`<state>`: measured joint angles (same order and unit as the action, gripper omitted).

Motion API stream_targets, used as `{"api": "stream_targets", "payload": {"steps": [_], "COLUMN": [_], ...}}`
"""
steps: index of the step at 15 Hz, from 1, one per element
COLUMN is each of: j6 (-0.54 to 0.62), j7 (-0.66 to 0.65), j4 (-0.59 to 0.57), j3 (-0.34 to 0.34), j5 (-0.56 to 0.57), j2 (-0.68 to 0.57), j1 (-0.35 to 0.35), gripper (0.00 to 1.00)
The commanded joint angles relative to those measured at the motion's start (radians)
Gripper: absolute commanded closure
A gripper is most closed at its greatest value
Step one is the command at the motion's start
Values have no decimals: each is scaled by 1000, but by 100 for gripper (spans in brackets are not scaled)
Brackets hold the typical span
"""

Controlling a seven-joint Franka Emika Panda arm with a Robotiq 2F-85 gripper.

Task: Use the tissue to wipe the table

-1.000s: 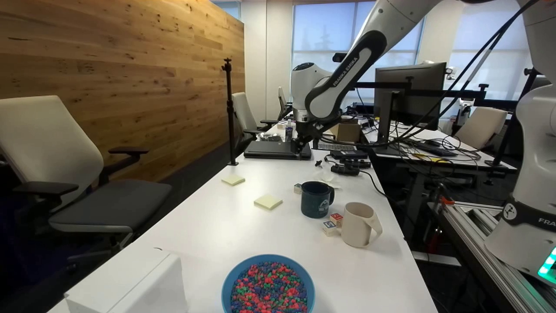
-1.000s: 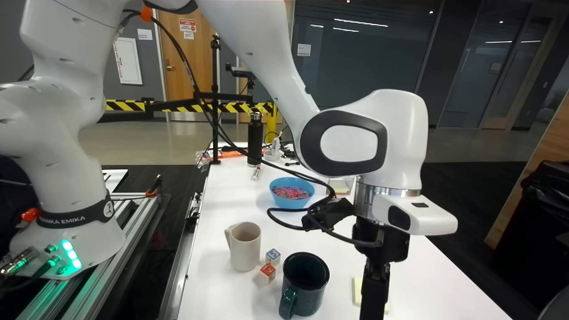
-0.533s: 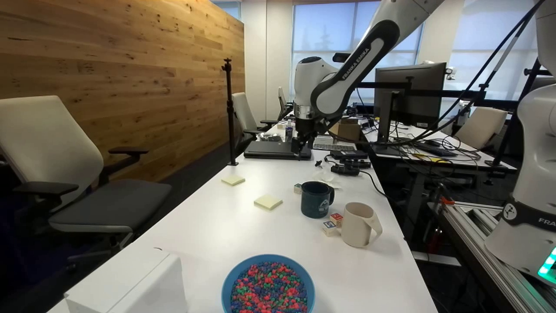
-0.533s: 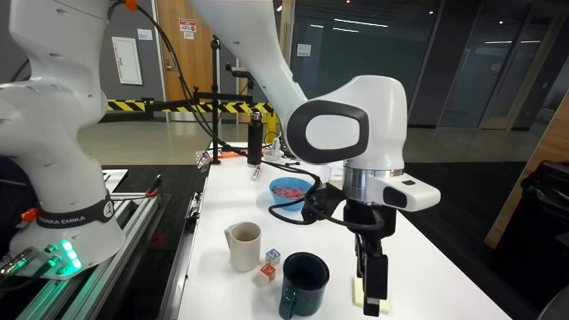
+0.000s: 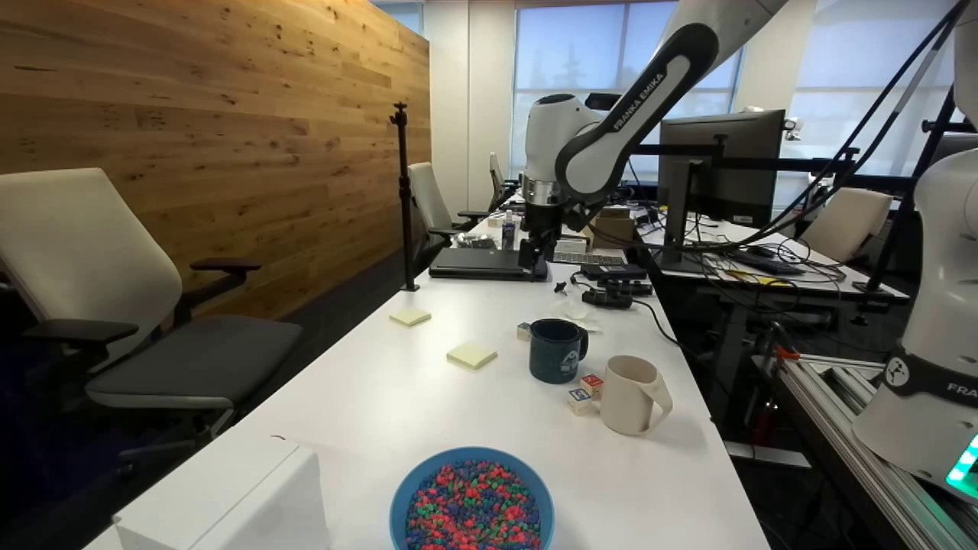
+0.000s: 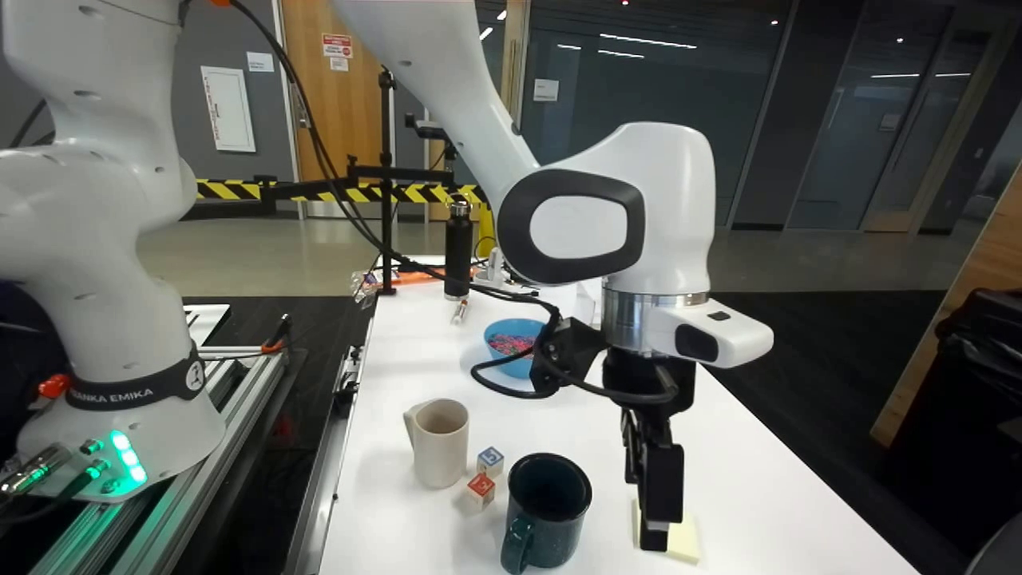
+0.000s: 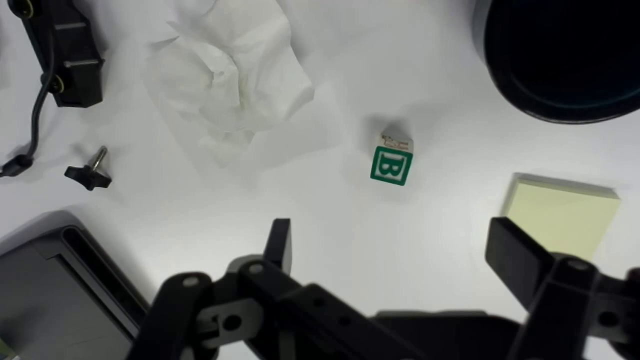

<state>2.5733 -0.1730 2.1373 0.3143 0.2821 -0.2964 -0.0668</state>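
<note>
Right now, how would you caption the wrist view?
Open pincer above the white table, crumpled tissue not yet gripped; lettered block and dark mug also in view.

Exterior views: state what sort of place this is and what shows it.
Probably an office that doubles as a robotics lab. The nearest office chair and a monitor point to an office; the robot arm suggests the lab use.
</note>
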Motion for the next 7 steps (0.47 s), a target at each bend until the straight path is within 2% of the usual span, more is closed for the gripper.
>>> {"api": "stream_targets", "payload": {"steps": [1,7], "j6": [10,-5], "j7": [29,16], "j4": [49,47], "j3": [-27,-27], "j5": [-1,7], "j2": [52,54], "j1": [-31,-32], "gripper": [0,0]}}
